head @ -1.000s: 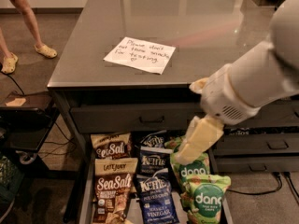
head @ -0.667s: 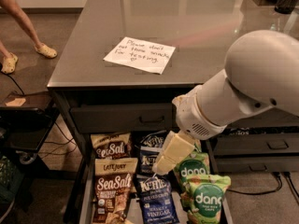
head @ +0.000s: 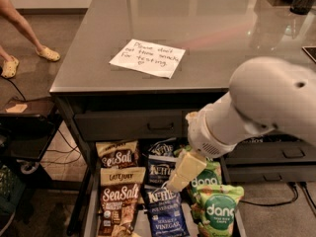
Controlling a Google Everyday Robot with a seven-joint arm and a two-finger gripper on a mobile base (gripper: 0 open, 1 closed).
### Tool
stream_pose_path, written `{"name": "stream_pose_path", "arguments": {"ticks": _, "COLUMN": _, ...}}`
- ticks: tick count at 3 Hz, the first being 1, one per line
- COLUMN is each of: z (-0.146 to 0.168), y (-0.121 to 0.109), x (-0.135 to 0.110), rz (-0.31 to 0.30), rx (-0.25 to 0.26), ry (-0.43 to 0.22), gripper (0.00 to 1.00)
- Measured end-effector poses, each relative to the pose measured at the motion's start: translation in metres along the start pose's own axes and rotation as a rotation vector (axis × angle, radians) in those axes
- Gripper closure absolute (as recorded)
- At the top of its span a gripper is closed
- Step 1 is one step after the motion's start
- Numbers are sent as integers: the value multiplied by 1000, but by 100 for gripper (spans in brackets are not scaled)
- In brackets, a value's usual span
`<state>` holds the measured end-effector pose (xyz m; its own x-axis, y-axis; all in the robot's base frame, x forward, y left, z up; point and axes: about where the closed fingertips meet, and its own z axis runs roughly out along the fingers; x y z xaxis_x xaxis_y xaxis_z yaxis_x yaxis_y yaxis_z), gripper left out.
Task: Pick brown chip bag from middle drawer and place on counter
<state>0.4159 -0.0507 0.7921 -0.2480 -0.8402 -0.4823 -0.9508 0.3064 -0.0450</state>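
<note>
The grey counter (head: pixel 222 43) spreads above and behind the gripper (head: pixel 174 182). The gripper hangs at the end of a bulky white arm (head: pixel 266 102) that reaches in from the right. Below it the middle drawer (head: pixel 90 212) stands pulled out, packed with bags in three columns. The gripper points down and left over the middle column, above the blue bags (head: pixel 165 214), and I cannot tell whether it is spread or pressed together. The green bags (head: pixel 217 211) lie just to its right. The brown chip bag (head: pixel 118 206) lies to its left in the drawer, apart from it, with a second one (head: pixel 117 154) behind. A white note (head: pixel 148 58) rests on the counter, up and left of the gripper.
</note>
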Motion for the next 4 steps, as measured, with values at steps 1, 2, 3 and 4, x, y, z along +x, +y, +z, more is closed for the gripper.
{"name": "stream_pose_path", "arguments": {"ticks": 1, "z": 57, "y": -7, "x": 28, "rz": -11, "rx": 0, "ry": 37, "gripper": 0}}
{"name": "stream_pose_path", "arguments": {"ticks": 2, "z": 114, "y": -10, "x": 36, "rz": -20, "rx": -8, "ry": 38, "gripper": 0}}
{"name": "stream_pose_path", "arguments": {"ticks": 3, "z": 167, "y": -11, "x": 31, "rz": -8, "rx": -25, "ry": -3, "gripper": 0}}
{"name": "stream_pose_path", "arguments": {"ticks": 4, "z": 217, "y": -10, "x": 23, "rz": 31, "rx": -58, "ry": -64, "gripper": 0}}
